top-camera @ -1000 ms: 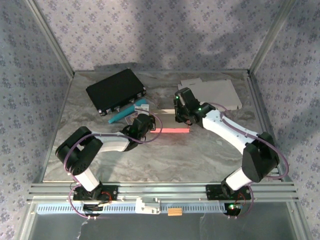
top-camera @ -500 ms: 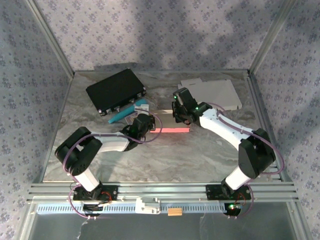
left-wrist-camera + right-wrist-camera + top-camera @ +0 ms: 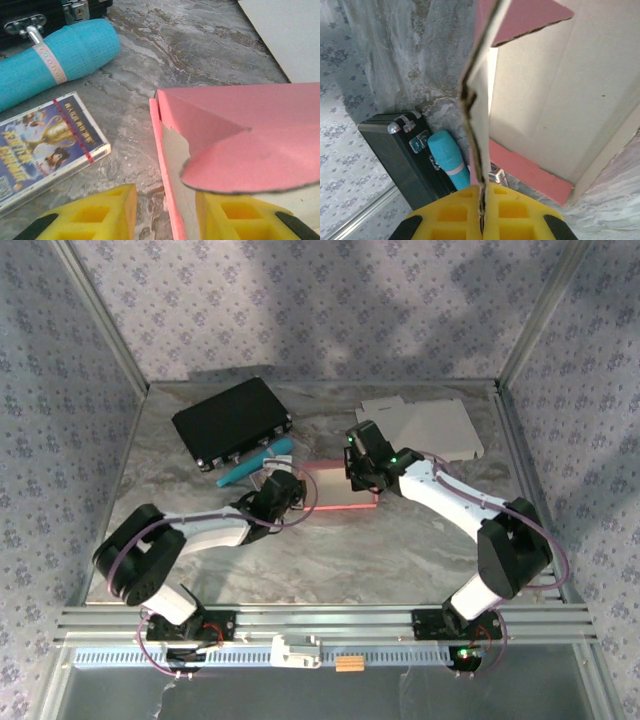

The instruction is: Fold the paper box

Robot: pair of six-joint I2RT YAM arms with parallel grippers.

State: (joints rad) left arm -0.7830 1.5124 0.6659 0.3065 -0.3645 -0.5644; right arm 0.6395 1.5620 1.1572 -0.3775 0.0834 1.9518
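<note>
One pink paper box [image 3: 338,485] sits mid-table, between my two grippers. Right gripper [image 3: 482,210] is pinched on a wall edge; left gripper [image 3: 167,215] straddles the left wall, jaws apart. Far left I count one black case [image 3: 232,422], one teal roll [image 3: 55,57], one card pack [image 3: 42,145]; far right, one white sheet [image 3: 430,427].

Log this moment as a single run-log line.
paper box: partly opened, not yet folded shut | left gripper: open, astride one box wall | right gripper: shut on a box panel's edge
</note>
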